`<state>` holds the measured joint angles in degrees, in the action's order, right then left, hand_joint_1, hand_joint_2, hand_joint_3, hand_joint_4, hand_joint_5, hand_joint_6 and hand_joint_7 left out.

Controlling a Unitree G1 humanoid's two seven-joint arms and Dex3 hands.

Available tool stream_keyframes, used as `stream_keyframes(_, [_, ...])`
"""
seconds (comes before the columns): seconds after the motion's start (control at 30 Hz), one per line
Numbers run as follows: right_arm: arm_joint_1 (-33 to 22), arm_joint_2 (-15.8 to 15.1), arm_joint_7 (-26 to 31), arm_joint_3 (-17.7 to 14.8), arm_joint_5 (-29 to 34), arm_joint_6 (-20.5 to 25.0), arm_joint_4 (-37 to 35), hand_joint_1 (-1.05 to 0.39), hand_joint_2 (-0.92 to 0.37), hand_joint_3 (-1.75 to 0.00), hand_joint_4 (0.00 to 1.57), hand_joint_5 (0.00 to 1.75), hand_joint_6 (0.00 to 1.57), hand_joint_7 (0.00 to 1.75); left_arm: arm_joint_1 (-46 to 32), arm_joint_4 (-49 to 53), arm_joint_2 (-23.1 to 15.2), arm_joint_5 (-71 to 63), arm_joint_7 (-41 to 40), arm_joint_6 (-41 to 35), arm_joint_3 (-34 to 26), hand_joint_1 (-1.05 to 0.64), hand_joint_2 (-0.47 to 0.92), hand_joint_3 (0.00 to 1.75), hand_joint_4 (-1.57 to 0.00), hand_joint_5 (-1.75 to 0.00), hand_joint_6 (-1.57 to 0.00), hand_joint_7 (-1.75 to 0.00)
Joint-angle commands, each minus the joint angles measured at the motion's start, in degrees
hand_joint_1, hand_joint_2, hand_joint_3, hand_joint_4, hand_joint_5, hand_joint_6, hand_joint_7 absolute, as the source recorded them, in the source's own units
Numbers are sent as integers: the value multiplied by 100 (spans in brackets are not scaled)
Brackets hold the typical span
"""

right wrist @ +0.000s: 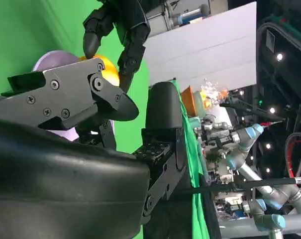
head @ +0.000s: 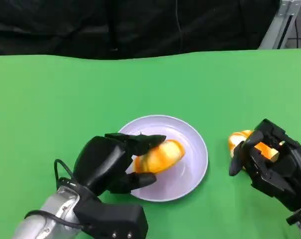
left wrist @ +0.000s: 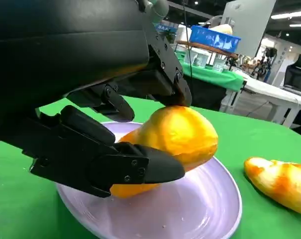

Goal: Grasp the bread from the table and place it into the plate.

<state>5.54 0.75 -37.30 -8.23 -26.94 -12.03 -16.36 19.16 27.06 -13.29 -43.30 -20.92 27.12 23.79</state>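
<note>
A golden-orange bread sits low over the lavender plate, and my left hand grips it between its fingers. In the left wrist view this bread touches the plate, with fingers under and over it. A second bread lies on the green table right of the plate, also seen as the second bread. My right hand hovers above its right part, and orange shows between the fingers. The right wrist view shows the first bread held by the left hand.
The green table stretches open to the left and behind the plate. A black curtain closes off the far edge. A metal stand rises at the back right corner.
</note>
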Motion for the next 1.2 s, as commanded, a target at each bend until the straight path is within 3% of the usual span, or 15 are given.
stream_keyframes(0.03, [-27,-43,-15,-27,-35,4,30,-1,-77,-92,61,175,47,156,-52,-99,-85,348,234,26,-131,-85,92,67,-55,0,-50,0])
stream_keyframes(0.27, [-30,-54,18,-13,-12,38,68,-2,-76,-93,60,175,47,157,-84,-100,-113,725,465,185,-222,-98,92,72,-42,0,-36,0])
stream_keyframes(0.67, [-27,-48,-31,-28,-28,15,32,0,-77,-93,59,175,46,158,-185,-184,-160,1077,734,356,-364,-105,92,69,-27,0,-24,0])
stream_keyframes(1.2, [-23,-72,-74,-41,-24,22,11,-2,-77,-93,60,175,46,157,-683,-554,-106,1414,412,864,-1033,-105,92,67,-27,0,-21,0])
